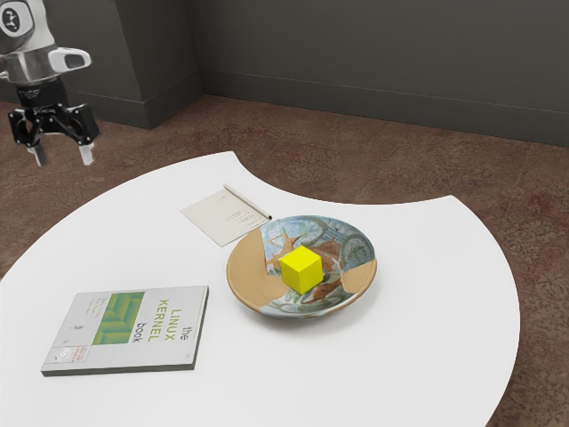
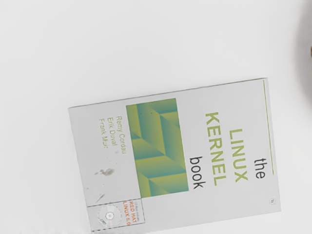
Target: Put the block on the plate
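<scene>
Reddish-brown carpet point(image 1: 427, 169) surrounds a white table point(image 1: 427, 356) in the exterior view, where the gripper point(image 1: 60, 153), its fingers spread, hangs well apart from the yellow block point(image 1: 302, 269) resting on a patterned plate point(image 1: 242, 277). Below the gripper, the wrist view shows "the Linux Kernel book" point(image 2: 204, 204) lying on the tabletop.

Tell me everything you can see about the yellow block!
The block is a bright yellow cube with plain, flat, smooth-looking faces; I can't tell what it's made of. Its top and two sides show. It sits in the painted plate, near the middle. The open claw is away from it, not touching.
</scene>
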Controlling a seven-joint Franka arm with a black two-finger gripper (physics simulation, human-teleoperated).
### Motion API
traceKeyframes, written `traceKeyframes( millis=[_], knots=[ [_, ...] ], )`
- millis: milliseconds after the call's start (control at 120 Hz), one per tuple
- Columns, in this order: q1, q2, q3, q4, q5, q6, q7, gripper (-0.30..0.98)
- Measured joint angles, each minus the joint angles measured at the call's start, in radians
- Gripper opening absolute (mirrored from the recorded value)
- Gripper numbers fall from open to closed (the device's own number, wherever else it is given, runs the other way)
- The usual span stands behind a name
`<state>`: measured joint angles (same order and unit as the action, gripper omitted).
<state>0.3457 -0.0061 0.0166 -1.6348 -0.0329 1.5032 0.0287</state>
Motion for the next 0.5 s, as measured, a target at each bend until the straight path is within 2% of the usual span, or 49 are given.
traceKeyframes(
  millis=[500],
  knots=[
    [0.149,0.003,0.0,0.004,0.001,-0.003,-0.054,0.69]
  ],
)
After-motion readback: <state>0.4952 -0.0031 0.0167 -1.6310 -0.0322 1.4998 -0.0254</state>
